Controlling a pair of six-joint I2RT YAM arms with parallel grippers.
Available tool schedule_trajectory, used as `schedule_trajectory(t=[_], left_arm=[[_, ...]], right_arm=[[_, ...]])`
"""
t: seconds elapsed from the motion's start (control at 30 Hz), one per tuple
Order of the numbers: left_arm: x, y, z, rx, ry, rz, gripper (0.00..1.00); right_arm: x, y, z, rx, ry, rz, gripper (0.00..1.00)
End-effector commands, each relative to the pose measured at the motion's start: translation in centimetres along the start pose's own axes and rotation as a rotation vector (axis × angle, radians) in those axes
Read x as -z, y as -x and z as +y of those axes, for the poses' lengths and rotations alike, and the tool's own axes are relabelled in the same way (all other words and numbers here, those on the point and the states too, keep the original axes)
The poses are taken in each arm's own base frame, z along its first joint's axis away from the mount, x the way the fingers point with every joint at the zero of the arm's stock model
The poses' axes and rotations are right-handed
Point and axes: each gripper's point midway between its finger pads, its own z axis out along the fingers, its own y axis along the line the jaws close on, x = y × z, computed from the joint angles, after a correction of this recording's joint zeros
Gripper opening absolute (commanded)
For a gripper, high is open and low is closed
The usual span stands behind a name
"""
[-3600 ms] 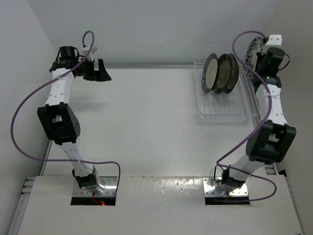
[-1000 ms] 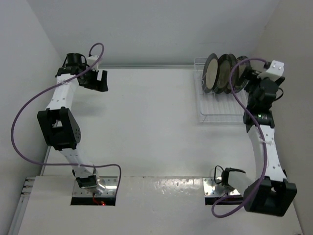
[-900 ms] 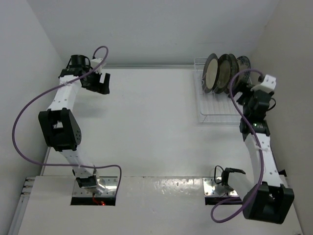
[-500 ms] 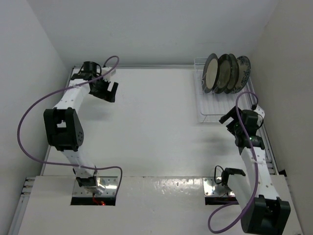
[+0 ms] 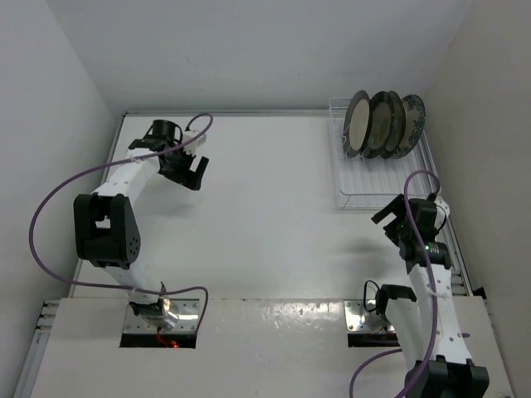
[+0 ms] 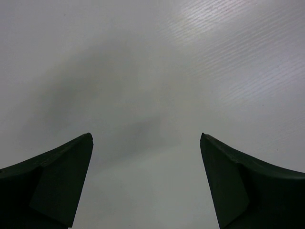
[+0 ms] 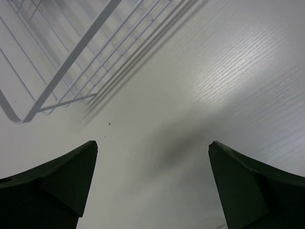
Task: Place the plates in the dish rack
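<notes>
Table (image 5: 265, 207), rack (image 5: 382, 186) beyond right gripper (image 5: 384, 222) (loaded)

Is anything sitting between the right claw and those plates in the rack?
Nothing loose. Between the right gripper and the plates lies only the dish rack itself, its near half empty wire.

left fingers (image 6: 47, 186) apart, right fingers (image 7: 47, 188) apart, both empty

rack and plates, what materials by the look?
Dish rack: thin white wire, likely coated metal, maybe plastic; bars cast fine line shadows. Plates: probably glazed ceramic, possibly melamine; rigid discs, dark rims, one blue-patterned.
</notes>
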Motion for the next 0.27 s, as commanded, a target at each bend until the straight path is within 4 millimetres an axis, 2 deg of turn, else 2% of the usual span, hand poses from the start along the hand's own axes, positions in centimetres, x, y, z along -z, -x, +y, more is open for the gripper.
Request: schedule_trajectory(t=[0.0, 0.23], left_arm=[[1.41, 1.43, 0.33, -0.025, 0.034, -0.067, 1.0], [1.58, 1.33, 0.07, -0.025, 0.026, -0.072, 1.0]], right_arm=[[0.15, 0.17, -0.06, -0.019, -0.01, -0.01, 1.0], [-0.01, 0.56, -0.6, -0.023, -0.052, -0.021, 1.0]])
